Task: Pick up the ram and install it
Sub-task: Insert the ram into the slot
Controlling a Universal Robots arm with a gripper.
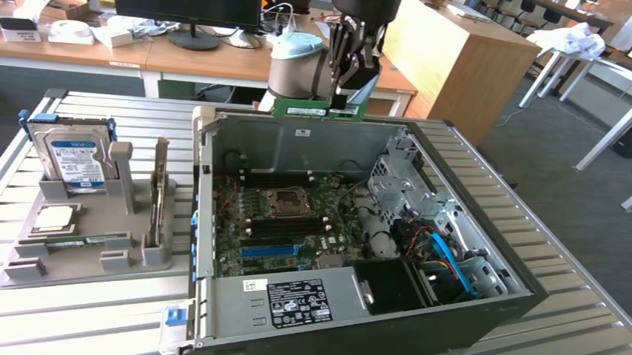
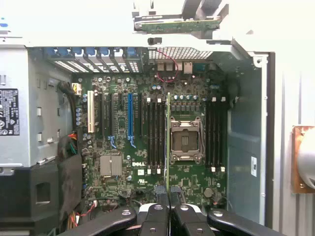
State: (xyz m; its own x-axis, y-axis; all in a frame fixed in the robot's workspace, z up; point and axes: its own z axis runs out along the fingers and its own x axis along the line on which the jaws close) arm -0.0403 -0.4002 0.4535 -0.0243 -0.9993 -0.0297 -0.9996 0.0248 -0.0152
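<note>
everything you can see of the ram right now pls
The ram is a long, narrow green circuit board with pale label patches. It sits level on its long edge, clamped by the gripper nearer its end on the exterior view's right. It hangs above the far wall of the open computer case, apparently clear of it.

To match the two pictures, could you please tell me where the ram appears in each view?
Exterior view: the ram is held in the gripper's jaws, just above the open computer case's far wall.
Wrist view: the ram is edge-on, a thin green line running from the jaws alongside the processor socket.
Shared landmark: the processor socket.
</note>
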